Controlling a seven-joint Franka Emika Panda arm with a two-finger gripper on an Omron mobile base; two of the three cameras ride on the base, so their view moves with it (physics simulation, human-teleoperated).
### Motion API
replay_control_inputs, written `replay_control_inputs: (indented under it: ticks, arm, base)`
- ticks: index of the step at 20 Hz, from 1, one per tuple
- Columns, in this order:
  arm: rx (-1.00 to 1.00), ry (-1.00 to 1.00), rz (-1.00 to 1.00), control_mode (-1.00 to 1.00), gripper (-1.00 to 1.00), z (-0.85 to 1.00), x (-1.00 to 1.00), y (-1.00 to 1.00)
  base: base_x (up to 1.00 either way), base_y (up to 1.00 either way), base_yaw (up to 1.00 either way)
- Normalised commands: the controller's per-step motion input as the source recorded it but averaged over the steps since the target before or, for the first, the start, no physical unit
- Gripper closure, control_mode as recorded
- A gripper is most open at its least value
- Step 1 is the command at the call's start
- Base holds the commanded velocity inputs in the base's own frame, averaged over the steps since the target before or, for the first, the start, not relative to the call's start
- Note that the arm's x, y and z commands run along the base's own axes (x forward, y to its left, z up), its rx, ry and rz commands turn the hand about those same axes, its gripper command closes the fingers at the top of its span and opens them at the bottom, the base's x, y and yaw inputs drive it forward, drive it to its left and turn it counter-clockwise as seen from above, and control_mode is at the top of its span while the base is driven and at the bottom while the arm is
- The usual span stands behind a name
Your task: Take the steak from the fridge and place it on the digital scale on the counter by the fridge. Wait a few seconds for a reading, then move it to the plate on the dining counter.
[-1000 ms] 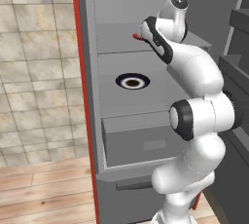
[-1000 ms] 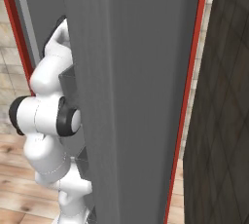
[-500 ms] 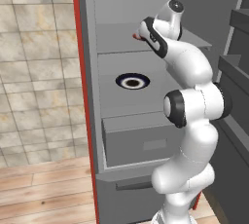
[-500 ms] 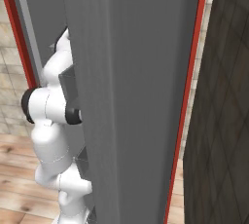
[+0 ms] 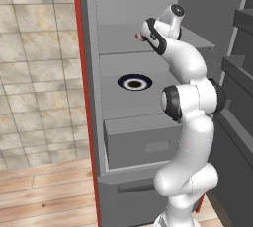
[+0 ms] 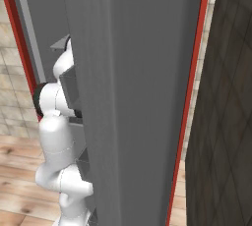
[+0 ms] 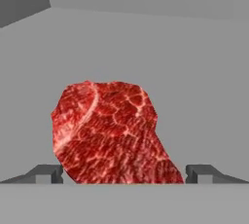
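Red, marbled and flat, the oval slab of raw steak (image 7: pixel 111 133) lies on the grey upper shelf of the tall grey fridge (image 5: pixel 192 4) with its thin red side edge, and it has not left that shelf. The two-finger gripper (image 7: pixel 124 173) is right over it with its dark fingertips (image 7: pixel 46 173) spread wide, one at each side of the meat and neither pressing on it as far as the hand view shows. In the left base view the white arm reaches into the open cabinet at shelf height, and a sliver of red shows at the wrist. One shelf lower sits a round plate (image 5: pixel 134 82) with a dark centre and a white ring; whether it is the plate named in the task I cannot say from here. So nearly everything remains: closing on the steak, lifting it out, setting it on the scale, waiting, then carrying it to the plate on the dining counter.
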Motion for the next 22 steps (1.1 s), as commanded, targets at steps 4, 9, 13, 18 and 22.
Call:
replay_control_inputs:
  ticks: [4,9,13,18,22]
  arm:
    - [0.0,0.0,0.04,-1.0,-1.0,-0.13,0.44,-0.06]
    - [0.0,0.0,0.05,-1.0,-1.0,-0.14,0.39,-0.01]
    - [0.0,0.0,0.1,-1.0,-1.0,-0.39,0.23,0.01]
    - [-0.01,0.01,0.14,-1.0,1.0,-0.63,0.19,0.34]
    - [-0.04,0.0,0.14,-1.0,1.0,-0.65,0.11,0.43]
  base:
    - [0.0,0.0,0.0]
    - [0.0,0.0,0.0]
    - [0.0,0.0,0.0]
    - [0.0,0.0,0.0]
    - [0.0,0.0,0.0]
